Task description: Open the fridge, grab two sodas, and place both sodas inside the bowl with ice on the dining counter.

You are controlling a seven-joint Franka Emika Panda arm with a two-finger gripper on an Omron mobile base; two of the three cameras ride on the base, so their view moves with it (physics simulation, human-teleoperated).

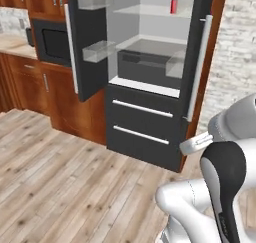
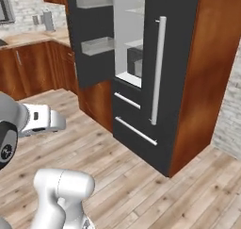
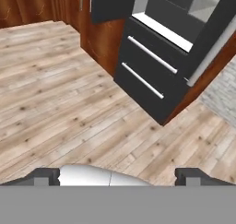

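Dark grey fridge (image 1: 145,122), left door open, red soda can (image 1: 173,6) on upper shelf

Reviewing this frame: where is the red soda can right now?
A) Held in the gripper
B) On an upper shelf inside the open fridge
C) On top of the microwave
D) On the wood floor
B: in the left base view the red soda can stands upright on a clear upper shelf inside the fridge, whose left door is swung open.
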